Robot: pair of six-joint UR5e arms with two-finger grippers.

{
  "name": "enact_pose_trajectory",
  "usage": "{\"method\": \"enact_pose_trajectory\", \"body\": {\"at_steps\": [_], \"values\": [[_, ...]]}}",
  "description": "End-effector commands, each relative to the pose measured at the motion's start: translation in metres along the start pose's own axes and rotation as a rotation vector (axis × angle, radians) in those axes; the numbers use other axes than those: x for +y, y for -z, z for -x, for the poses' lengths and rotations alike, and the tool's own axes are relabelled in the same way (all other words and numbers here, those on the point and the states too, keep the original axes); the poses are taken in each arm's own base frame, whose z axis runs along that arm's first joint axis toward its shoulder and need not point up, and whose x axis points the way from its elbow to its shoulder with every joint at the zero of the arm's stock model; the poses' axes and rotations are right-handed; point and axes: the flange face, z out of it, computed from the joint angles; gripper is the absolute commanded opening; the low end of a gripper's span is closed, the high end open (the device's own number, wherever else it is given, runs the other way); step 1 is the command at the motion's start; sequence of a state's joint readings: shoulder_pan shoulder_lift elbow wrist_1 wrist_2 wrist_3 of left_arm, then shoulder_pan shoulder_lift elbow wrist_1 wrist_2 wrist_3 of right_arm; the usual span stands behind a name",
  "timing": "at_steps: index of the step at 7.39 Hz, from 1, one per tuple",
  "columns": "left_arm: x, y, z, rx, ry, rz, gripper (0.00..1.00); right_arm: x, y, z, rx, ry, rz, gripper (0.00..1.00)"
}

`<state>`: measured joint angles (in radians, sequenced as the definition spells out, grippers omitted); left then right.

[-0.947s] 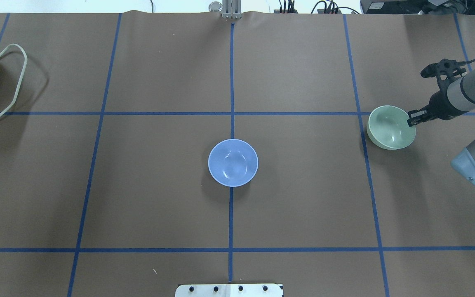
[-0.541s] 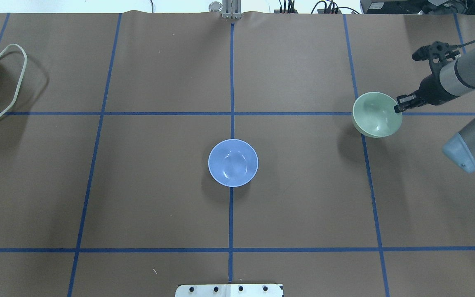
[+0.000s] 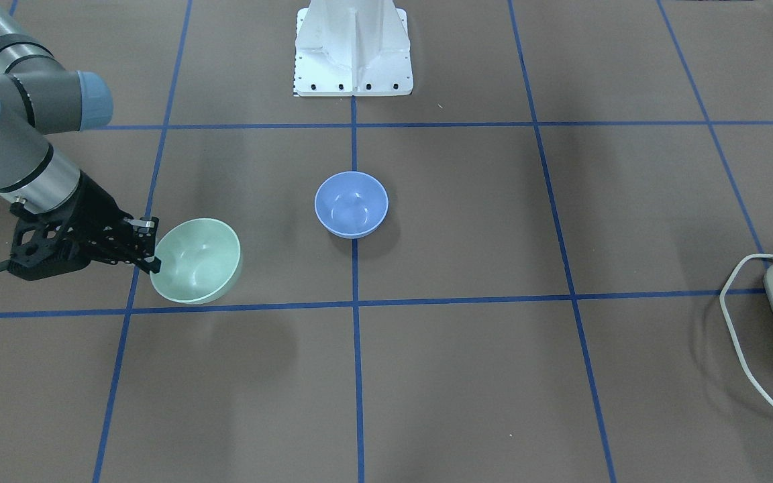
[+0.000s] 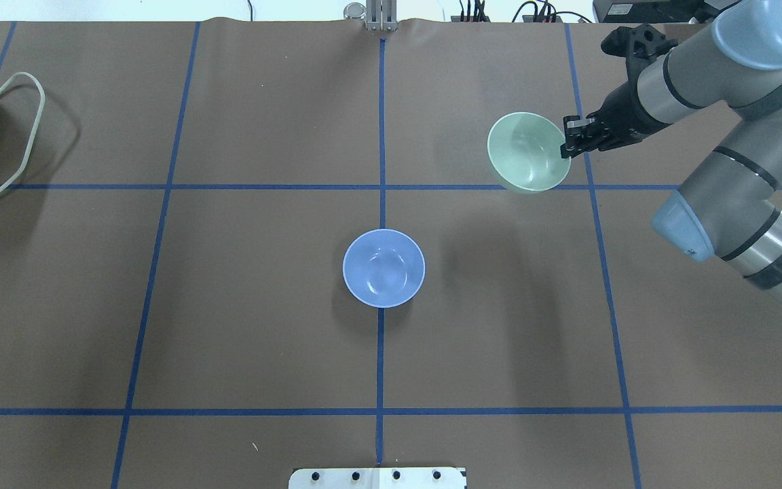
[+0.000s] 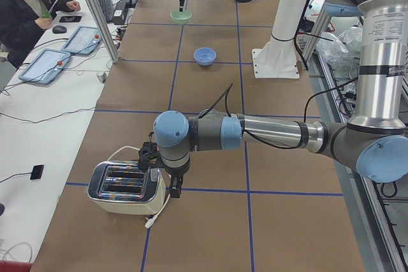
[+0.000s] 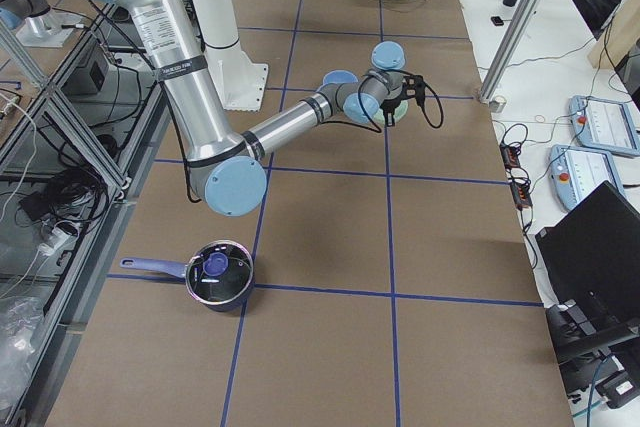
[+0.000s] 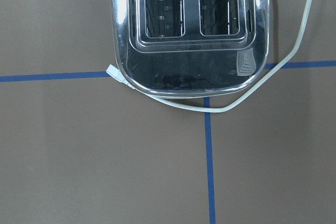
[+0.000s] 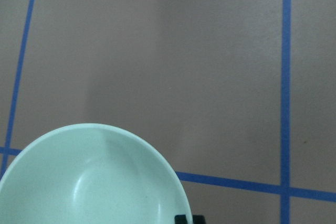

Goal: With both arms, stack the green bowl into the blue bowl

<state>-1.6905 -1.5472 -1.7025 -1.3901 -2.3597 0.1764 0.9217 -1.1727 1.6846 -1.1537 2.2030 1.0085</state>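
The blue bowl (image 4: pixel 383 268) is seen on the desk (image 4: pixel 228 339) at the overhead frame's centre. Farther, upper right, the green bowl (image 4: pixel 525 151) is clamped at its rim by the right pincer (image 4: pixel 568 145). Glossy, stiff, likely light and breakable, it may slip. The left pincer (image 5: pixel 173 186) is apart.

The lifted bowl (image 4: pixel 525 153) hangs right of and beyond the resting bowl (image 4: pixel 383 268).

green bowl (image 4: pixel 525 153) aloft (slightly tilted), blue bowl (image 4: pixel 383 268) upright, well apart
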Motion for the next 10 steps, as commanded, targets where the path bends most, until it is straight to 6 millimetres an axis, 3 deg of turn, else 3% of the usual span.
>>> {"method": "enact_pose_trajectory", "body": {"at_steps": [1,2,3,4,7,10], "values": [[0.001,-0.004,0.004,0.003,0.008,0.008,0.99,0.025,-0.025,0.089,-0.005,-0.097,0.017,0.00],[0.002,-0.006,0.005,0.003,0.012,0.011,0.99,0.040,-0.038,0.145,0.039,-0.141,0.013,0.00],[0.002,-0.006,0.006,0.002,0.013,0.013,0.99,0.063,-0.050,0.186,0.068,-0.152,0.018,0.00],[0.003,-0.009,0.008,0.003,0.018,0.018,0.99,0.086,-0.065,0.211,0.079,-0.145,0.025,0.00],[0.002,-0.012,0.010,0.005,0.020,0.022,0.99,0.128,-0.096,0.219,0.154,-0.121,0.046,0.00],[0.002,-0.012,0.011,0.005,0.022,0.022,0.99,0.136,-0.107,0.214,0.174,-0.117,0.058,0.00]]}}
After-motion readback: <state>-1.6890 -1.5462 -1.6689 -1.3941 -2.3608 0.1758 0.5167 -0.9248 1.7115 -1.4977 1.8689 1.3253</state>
